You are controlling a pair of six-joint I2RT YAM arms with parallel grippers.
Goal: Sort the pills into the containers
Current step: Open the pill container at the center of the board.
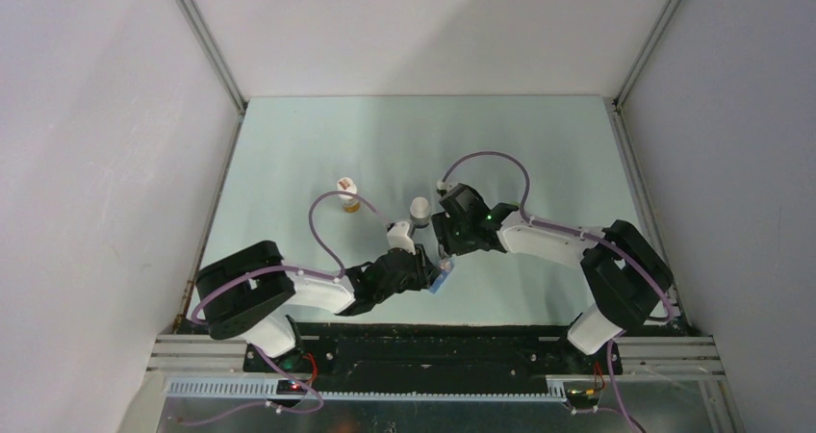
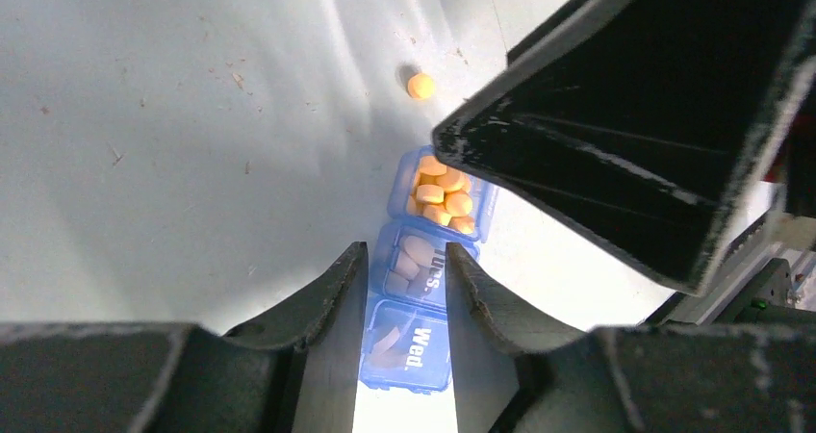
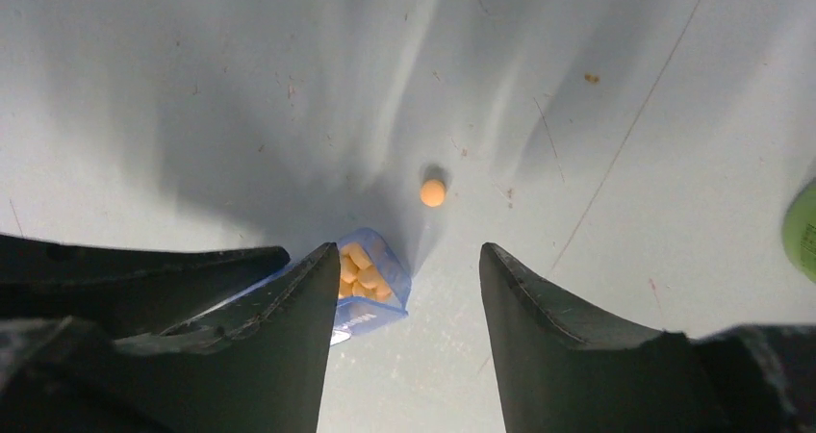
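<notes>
In the left wrist view the translucent blue pill box (image 2: 416, 303) lies lengthwise between my left gripper's (image 2: 406, 260) fingers, which press on both of its long sides. The "Tues." and "Wed." compartments are lidded, with pills dimly visible inside. The far compartment (image 2: 441, 194) is open and holds several orange-yellow pills. One loose pill (image 2: 420, 86) lies on the table beyond the box. My right gripper (image 3: 409, 255) hovers open just over the open end of the box (image 3: 370, 277), empty, with the loose pill (image 3: 433, 192) ahead of it. From above, both grippers (image 1: 423, 271) (image 1: 445, 236) meet at the box (image 1: 441, 282).
A white-capped bottle (image 1: 420, 209) stands just behind the grippers, and a second bottle with orange contents (image 1: 347, 196) stands further left. A green bottle (image 3: 803, 231) shows at the right edge of the right wrist view. White walls enclose the pale table (image 1: 539, 144).
</notes>
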